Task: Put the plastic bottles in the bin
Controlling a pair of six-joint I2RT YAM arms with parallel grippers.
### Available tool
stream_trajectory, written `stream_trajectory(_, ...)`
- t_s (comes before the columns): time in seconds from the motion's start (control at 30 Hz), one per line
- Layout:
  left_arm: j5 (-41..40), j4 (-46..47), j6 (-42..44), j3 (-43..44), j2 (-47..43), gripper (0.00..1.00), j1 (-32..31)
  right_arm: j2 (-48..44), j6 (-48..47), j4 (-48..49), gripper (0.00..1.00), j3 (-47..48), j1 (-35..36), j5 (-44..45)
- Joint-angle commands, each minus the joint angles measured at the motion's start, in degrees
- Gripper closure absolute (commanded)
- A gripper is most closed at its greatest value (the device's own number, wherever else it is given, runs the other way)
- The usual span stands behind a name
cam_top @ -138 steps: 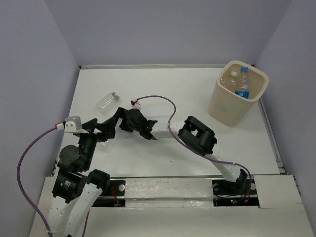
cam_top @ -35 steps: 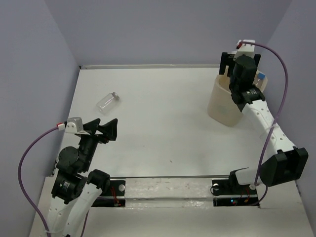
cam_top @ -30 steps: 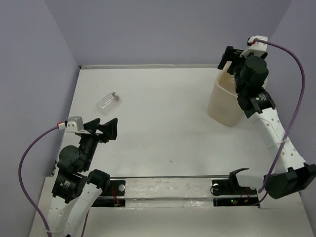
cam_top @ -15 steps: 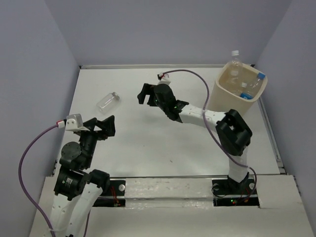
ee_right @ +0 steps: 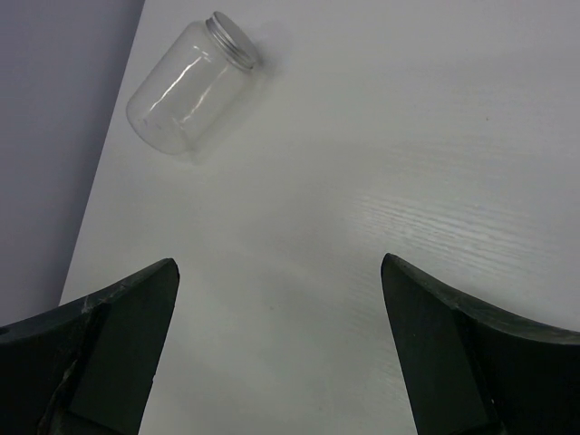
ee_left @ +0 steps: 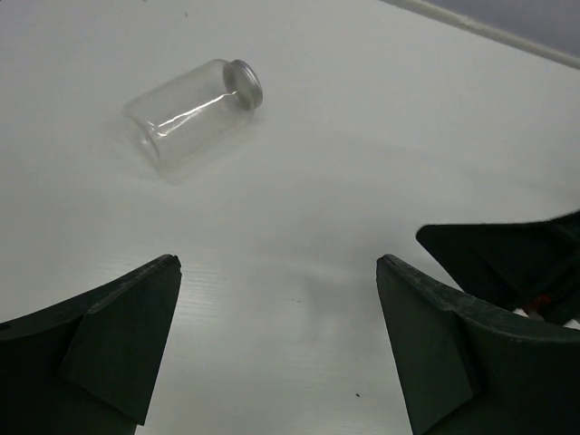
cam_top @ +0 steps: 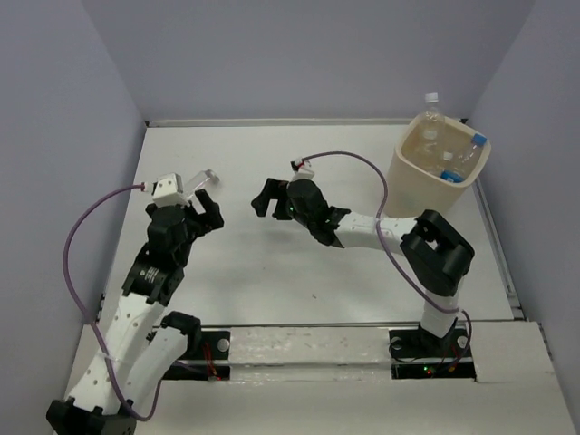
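Up top, the bin (cam_top: 426,195) sits far right of 1 stubby bottle (cam_top: 206,178), with other bottles (cam_top: 450,161) inside it. The left gripper (cam_top: 203,212) is still well above and short of the stubby bottle and the right gripper (cam_top: 269,199) is near it, both wide open, empty. Left wrist view: stubby bottle (ee_left: 192,111) lying down beyond the spread fingers. Right wrist view: same deal, stubby bottle (ee_right: 190,83) untouched.
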Motion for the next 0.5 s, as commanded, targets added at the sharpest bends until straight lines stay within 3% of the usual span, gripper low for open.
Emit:
stream_trajectory(0.0, -4.5, 1.5, 4.3, 7.5, 12.2, 0.01, 0.4, -7.1, -2.5, 5.2, 0.02, -7.5, 0.4, -4.5)
stream_trajectory(0.27, -15.9, 2.6, 12.8, 15.5, 33.5, 0.01, 0.5, -16.1, -6.6, 5.6, 0.02, -17.1, 2.5, -5.2)
stream_trajectory(0.47, -15.6, 6.4, 21.6, 19.4, 45.7, 0.01, 1.3, -18.1, -8.5, 5.5, 0.01, -20.3, 5.9, -3.2)
